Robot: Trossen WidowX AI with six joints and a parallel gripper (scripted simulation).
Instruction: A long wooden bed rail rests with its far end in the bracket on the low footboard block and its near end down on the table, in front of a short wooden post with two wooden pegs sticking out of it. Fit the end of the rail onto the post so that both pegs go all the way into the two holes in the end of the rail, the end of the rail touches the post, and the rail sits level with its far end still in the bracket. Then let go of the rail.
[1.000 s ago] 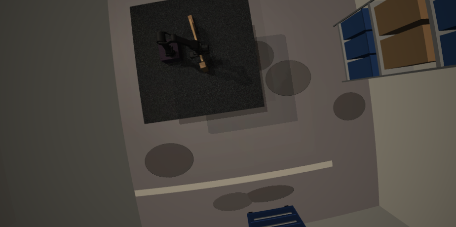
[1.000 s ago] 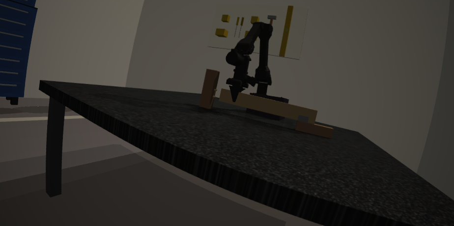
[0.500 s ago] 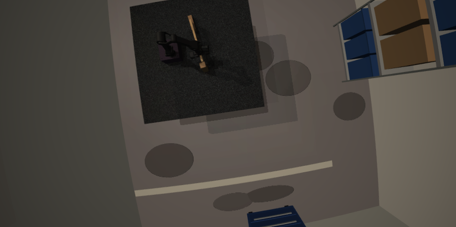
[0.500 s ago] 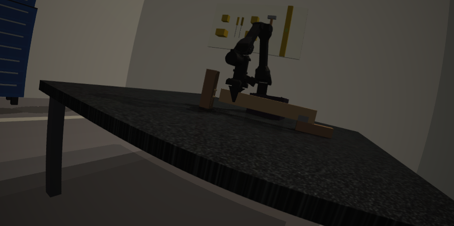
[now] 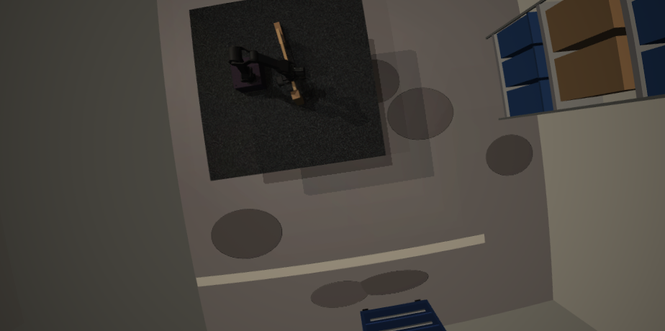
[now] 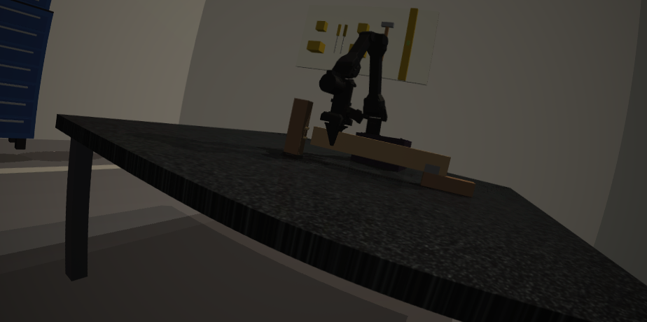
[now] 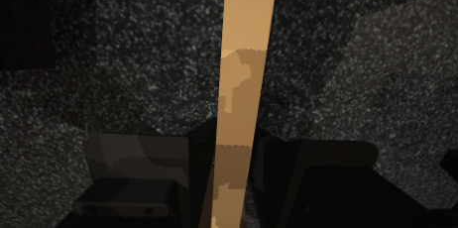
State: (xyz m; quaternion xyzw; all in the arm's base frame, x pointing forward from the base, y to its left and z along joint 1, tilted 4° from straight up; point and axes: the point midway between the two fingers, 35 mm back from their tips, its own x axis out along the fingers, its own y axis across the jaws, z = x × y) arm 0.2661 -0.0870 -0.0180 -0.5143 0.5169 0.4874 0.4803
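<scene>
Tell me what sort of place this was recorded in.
Probably a workshop: blue drawer cabinets stand by the walls, a board carries yellow-handled tools and a hammer, and a rack holds blue and brown boxes.

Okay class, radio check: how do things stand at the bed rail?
Jaws shut on bed rail. Near end raised, short of post; pegs still exposed. Nothing visibly blocking the gap.

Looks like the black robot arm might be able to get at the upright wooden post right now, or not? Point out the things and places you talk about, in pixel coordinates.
Probably not to grip it: the black tool [image 5: 292, 78] [image 6: 333, 142] is shut on the long pale wooden rail [image 5: 281, 40] [image 6: 384, 148] [image 7: 243, 84], though the reddish-brown wooden post [image 5: 296, 96] [image 6: 297, 126] stands close by.
</scene>
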